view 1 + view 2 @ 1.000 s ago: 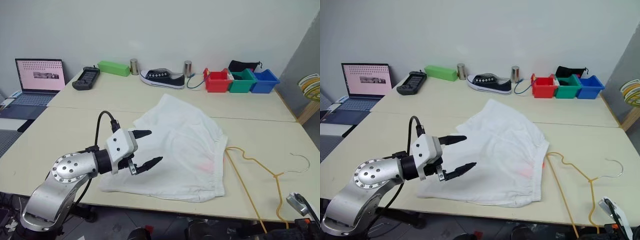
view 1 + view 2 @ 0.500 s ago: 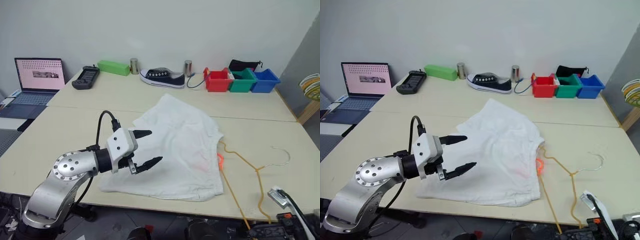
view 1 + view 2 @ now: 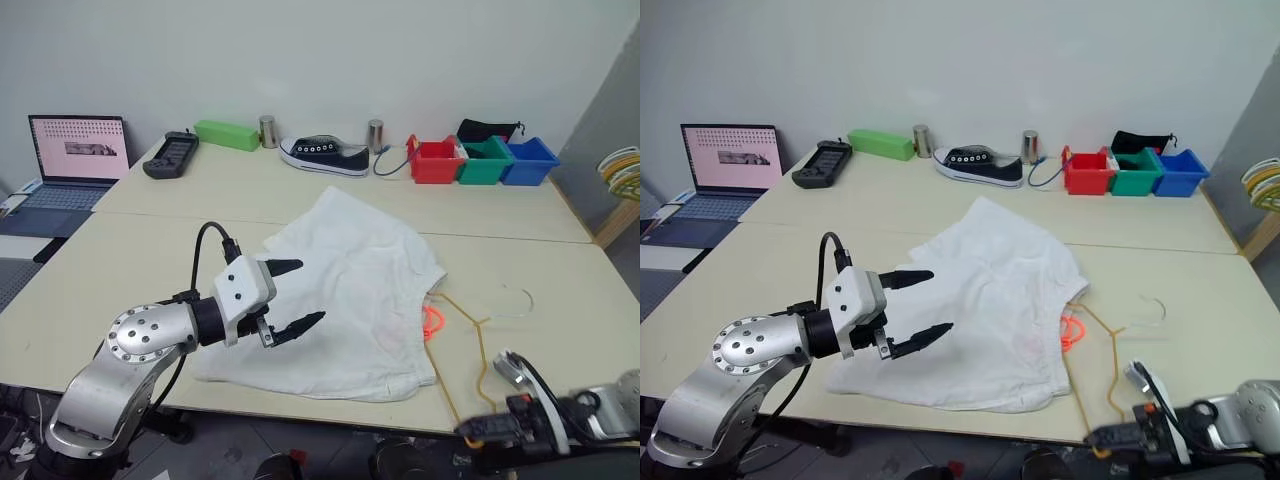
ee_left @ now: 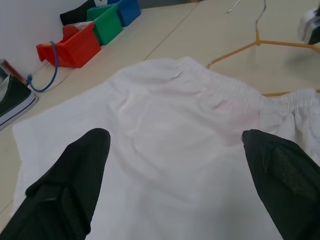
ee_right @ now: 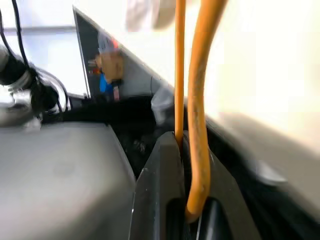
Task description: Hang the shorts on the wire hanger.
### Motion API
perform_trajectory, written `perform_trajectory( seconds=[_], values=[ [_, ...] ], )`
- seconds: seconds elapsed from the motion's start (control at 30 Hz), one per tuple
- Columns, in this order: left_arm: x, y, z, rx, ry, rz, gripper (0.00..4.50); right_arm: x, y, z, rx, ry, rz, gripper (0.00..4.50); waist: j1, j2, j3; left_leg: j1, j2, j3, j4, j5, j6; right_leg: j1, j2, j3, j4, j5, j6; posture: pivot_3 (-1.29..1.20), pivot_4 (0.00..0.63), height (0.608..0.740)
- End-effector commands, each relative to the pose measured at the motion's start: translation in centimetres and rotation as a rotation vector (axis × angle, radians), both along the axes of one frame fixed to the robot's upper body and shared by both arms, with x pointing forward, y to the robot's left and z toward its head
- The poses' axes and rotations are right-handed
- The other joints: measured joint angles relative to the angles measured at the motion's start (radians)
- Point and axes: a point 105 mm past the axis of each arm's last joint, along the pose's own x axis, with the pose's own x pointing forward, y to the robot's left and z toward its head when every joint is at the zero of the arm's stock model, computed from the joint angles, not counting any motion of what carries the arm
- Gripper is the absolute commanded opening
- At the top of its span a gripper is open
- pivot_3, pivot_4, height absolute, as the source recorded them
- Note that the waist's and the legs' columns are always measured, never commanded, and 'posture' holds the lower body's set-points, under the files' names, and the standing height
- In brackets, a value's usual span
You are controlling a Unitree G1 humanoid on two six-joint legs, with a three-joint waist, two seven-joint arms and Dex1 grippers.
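One end effector pinches wire hanger beside shorts

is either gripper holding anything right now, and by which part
The right gripper is shut on the wire hanger, at its bottom corner past the table edge. The left gripper is open, holding nothing.

Hidden, cropped and blurred parts

One corner of the wire hanger slips under the waistband of the shorts and is lost beneath the fabric. Its silver hook is faint and smeared. The right gripper sits blurred at the table's near edge, its fingertips indistinct. The laptop is cropped.
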Motion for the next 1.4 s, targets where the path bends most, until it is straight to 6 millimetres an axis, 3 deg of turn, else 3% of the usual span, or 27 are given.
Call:
perform_trajectory(
  seconds=[0.03,0.17,0.3,0.37,0.47,0.63,0.77,0.97,1.27,1.4],
  values=[
    [-0.1,-0.4,1.1,0.007,-0.07,-0.023,4.47,3.2,-0.4,0.7,-0.006,-0.048,-0.065,0.0,-0.001,0.0,0.0,0.0,0.0,0.0,0.0,0.0,0.0,0.0,0.0,0.0,0.0,0.0,0.0,-0.24,0.043,0.74],
    [-0.1,-0.8,1.1,0.001,-0.073,-0.037,4.47,6.3,-0.8,2.2,-0.016,-0.12,-0.113,0.0,-0.002,0.003,-0.002,0.0,0.0,0.0,0.0,0.0,0.0,0.0,0.001,0.0,0.0,0.002,0.0,-0.24,0.036,0.74],
    [0.1,-0.8,1.2,0.004,-0.066,-0.047,4.47,9.0,-1.0,5.3,-0.116,-0.331,-0.051,0.0,-0.002,0.008,-0.003,0.0,-0.001,0.001,0.001,0.001,0.001,0.0,0.001,0.001,0.001,0.002,0.0,-0.25,0.028,0.74],
    [1.1,-0.1,2.3,0.008,-0.086,-0.033,4.47,10.1,-0.4,7.1,-0.276,-0.576,0.106,0.0,-0.002,0.009,-0.003,-0.001,-0.001,0.001,0.001,0.001,0.0,-0.001,0.001,0.001,0.001,0.003,-0.002,-0.25,0.02,0.74],
    [4.3,1.2,5.2,0.05,-0.202,0.015,4.47,12.7,0.3,8.1,-0.533,-0.858,0.262,0.0,-0.004,0.01,-0.003,-0.001,0.0,-0.001,0.0,0.001,0.0,-0.003,0.002,-0.001,0.001,0.002,0.0,-0.25,0.011,0.74],
    [8.2,1.6,9.9,0.132,-0.357,-0.014,4.47,15.9,1.7,7.7,-0.822,-1.149,0.463,0.0,-0.018,0.008,-0.004,-0.001,0.0,-0.002,0.001,0.001,0.0,-0.003,0.003,-0.002,0.001,0.002,0.0,-0.24,0.0,0.74],
    [9.6,1.2,12.0,0.187,-0.413,-0.078,4.47,17.6,3.0,7.8,-0.891,-1.247,0.502,0.0,-0.034,0.008,-0.005,-0.002,-0.002,-0.003,0.001,0.001,0.0,-0.002,-0.001,-0.002,0.002,0.004,-0.002,-0.24,0.0,0.74],
    [10.3,1.0,9.8,0.394,-0.305,-0.265,4.47,18.8,5.4,9.1,-0.959,-1.425,0.596,0.0,-0.065,0.009,-0.005,-0.003,-0.002,-0.006,0.0,0.001,-0.001,0.0,-0.004,-0.004,0.004,0.005,-0.003,-0.25,0.0,0.74],
    [12.3,0.0,7.5,0.52,-0.316,-0.331,4.47,17.2,9.0,10.7,-0.917,-1.549,0.667,0.0,-0.09,0.009,-0.005,-0.002,-0.002,-0.009,0.001,0.002,0.0,-0.001,-0.006,-0.005,0.01,0.005,-0.003,-0.29,0.0,0.74],
    [12.4,0.5,5.8,0.616,-0.293,-0.35,4.47,16.6,10.1,11.6,-0.899,-1.57,0.645,0.0,-0.099,0.009,-0.005,-0.001,-0.002,-0.01,0.002,0.004,0.001,-0.001,-0.006,-0.005,0.015,0.005,-0.003,-0.3,0.001,0.74]
  ],
)
